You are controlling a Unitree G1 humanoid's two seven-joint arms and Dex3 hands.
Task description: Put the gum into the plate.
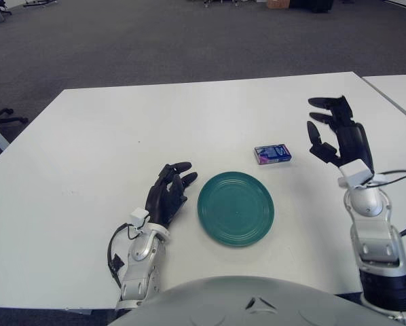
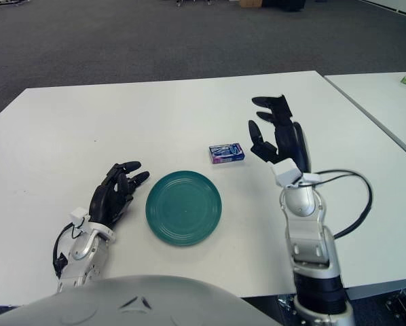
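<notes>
Gum (image 1: 272, 153): lay on the white table (image 1: 189, 122), just beyond the green plate (image 1: 235, 208), untouched; plate held nothing; right hand (image 1: 337, 136) was raised beside the gum, fingers spread, grasping nothing; left hand (image 1: 168, 196) showed left of the plate, fingers relaxed; pick-up and placing judged still to do.

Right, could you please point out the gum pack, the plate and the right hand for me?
gum pack (image 1: 272, 153), left eye view, middle of its top face.
plate (image 1: 220, 227), left eye view, bare rim, near left.
right hand (image 2: 282, 139), right eye view, the palm.
</notes>
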